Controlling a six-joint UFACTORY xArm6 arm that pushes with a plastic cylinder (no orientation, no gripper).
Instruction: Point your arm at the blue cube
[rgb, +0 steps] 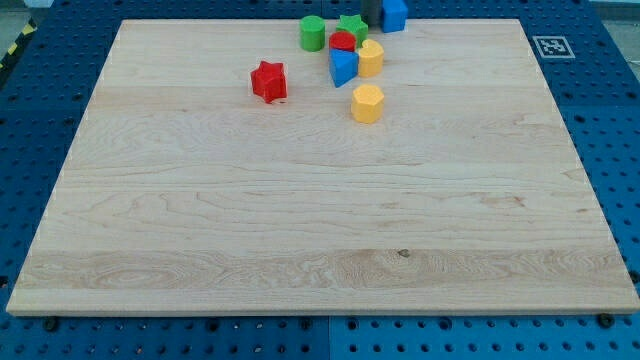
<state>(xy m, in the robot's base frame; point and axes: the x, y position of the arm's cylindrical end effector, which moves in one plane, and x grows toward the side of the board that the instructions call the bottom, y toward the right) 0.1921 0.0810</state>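
The blue cube (394, 14) sits at the board's top edge, right of centre. My tip (371, 24) is the lower end of a dark rod that enters from the view's top. It stands just left of the blue cube, between it and a green star (352, 27); I cannot tell whether it touches the cube. Most of the rod is cut off by the view's top.
Below the tip lie a red cylinder (343, 42), a second blue block (343, 67), a yellow block (371, 57) and a yellow hexagon (367, 103). A green cylinder (313, 33) and a red star (268, 81) lie further left. A tag marker (552, 46) marks the top right corner.
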